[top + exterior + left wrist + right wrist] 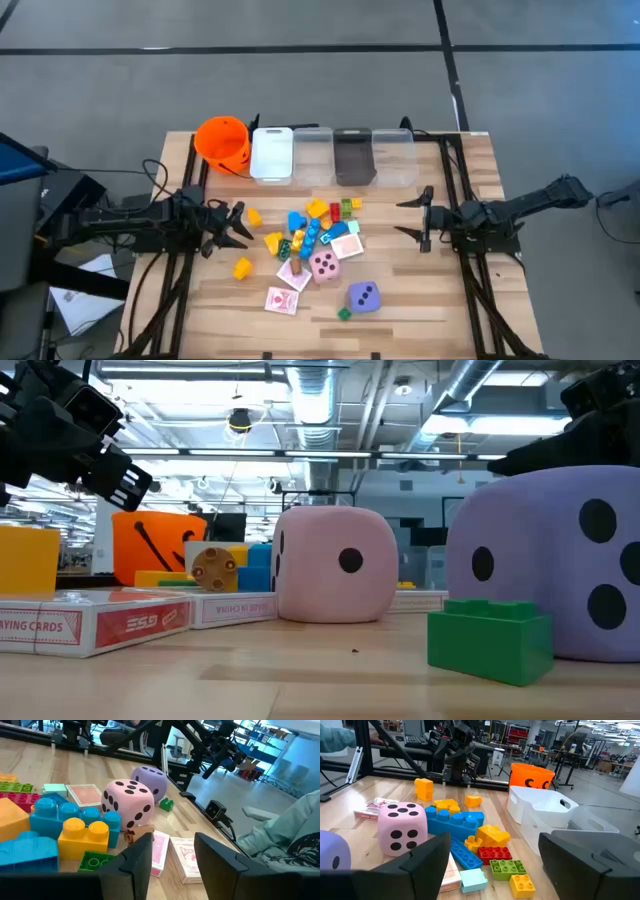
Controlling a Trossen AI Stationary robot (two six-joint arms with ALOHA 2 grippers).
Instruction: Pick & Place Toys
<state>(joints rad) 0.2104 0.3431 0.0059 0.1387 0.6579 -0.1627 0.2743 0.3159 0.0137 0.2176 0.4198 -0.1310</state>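
Toys lie in a heap at the table's middle: blue, yellow, red and green blocks [315, 228], a pink die [324, 265], a purple die [364, 296], a small green block [344, 314] and red-patterned card packs [282, 300]. The pink die [127, 802] and purple die [149, 779] also show in the left wrist view. My left gripper [236, 226] is open, just left of the heap, above the table. My right gripper [423, 218] is open, right of the heap, above the table. Both are empty.
An orange bucket [223, 143] and a row of rectangular bins [333, 155] stand along the table's far edge. Loose yellow blocks [243, 267] lie left of the heap. A person's sleeve [295, 845] shows beyond the table's near edge.
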